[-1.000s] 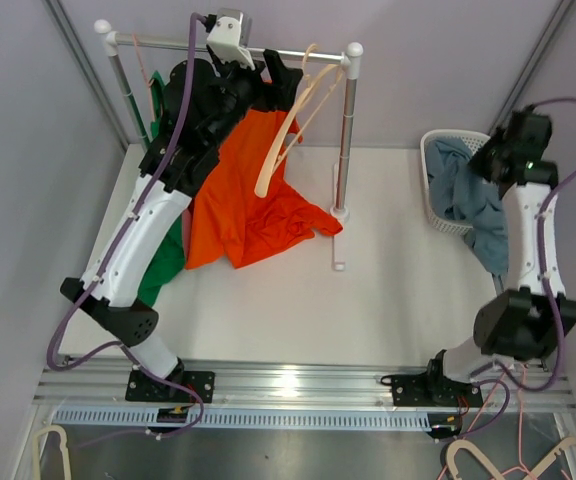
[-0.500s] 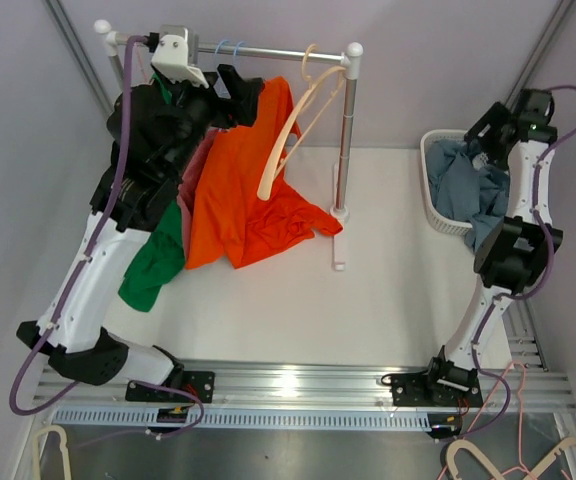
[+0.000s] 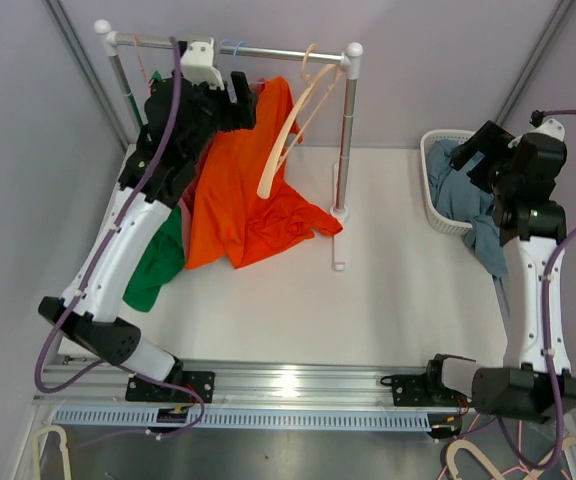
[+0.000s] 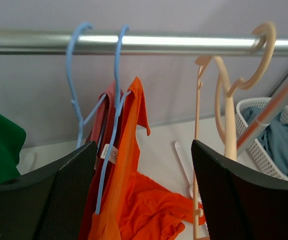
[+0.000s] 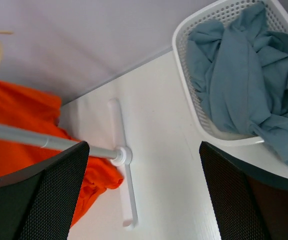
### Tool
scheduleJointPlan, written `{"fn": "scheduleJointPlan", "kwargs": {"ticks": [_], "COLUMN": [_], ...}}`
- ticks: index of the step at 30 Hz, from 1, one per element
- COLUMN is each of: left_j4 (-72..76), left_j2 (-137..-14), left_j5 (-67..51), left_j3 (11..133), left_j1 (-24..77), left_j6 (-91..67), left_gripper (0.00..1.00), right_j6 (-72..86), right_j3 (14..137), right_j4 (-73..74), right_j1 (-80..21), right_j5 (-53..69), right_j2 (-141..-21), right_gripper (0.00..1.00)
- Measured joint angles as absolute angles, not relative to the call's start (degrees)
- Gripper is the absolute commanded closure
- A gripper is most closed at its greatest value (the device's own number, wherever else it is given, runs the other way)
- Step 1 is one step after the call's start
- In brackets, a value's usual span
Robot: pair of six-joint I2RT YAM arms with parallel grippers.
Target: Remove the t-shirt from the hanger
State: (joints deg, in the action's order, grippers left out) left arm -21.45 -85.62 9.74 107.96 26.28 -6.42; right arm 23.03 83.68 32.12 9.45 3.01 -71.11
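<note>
On the rail (image 4: pixel 159 42): orange t-shirt (image 4: pixel 129 165) on blue hanger (image 4: pixel 116 75) | beige hanger (image 4: pixel 229 125) beside

Open gap between blue hangers (image 4: pixel 116 75) and beige hangers (image 4: pixel 229 127); rail (image 4: pixel 159 44) overhead.

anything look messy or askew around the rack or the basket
The orange t-shirt hangs lopsided on its blue hanger, with its lower part crumpled on the table. The grey-blue garment spills over the rim of the basket.
</note>
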Motion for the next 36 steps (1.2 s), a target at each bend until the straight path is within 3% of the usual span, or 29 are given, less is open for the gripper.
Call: {"fn": "scheduleJointPlan", "kwargs": {"ticks": [4,17,20,24,27,31,33,34,36], "left_j4": [-21.54,-21.89,-21.93,-22.41,-22.85,-24.03,-24.60,-24.67,-24.80], "left_j2": [-89.45,-96.27,-96.62,-98.76,-100.20,-101.73,-102.67,-103.00,-103.46], "left_j5": [8.64,12.38,12.49,12.99,13.39,13.32,13.32,13.34,13.32], "left_j3": [107.74,114.04,114.26,116.90,118.41,120.38,121.91,122.43,123.00], "left_j1": [26.06,24.99,24.77,24.67,24.58,24.34,24.25,24.21,24.05], "left_j6": [-5.72,-5.52,-5.80,-5.58,-5.54,-5.52,-5.50,-5.61,-5.67], "left_gripper": [0.28,0.30,0.46,0.53,0.72,0.73,0.84,0.99,0.99], "right_j6": [22.85,22.85,22.83,22.83,22.83,22.83,22.83,22.83,22.81], "right_j3": [79.81,68.01,67.75,67.59,67.57,67.48,67.48,67.48,67.48], "right_j4": [31.73,32.77,32.69,32.71,32.69,32.71,32.71,32.71,32.73], "right_j1": [7.97,7.92,7.92,7.92,7.92,7.92,7.92,7.94,7.94], "right_j5": [3.95,5.48,5.50,5.74,6.13,6.66,6.90,7.01,7.05], "right_j2": [-65.17,-59.11,-58.30,-57.91,-57.84,-57.54,-57.28,-57.10,-56.69], "right_gripper": [0.04,0.04,0.03,0.03,0.03,0.03,0.04,0.04,0.03]}}
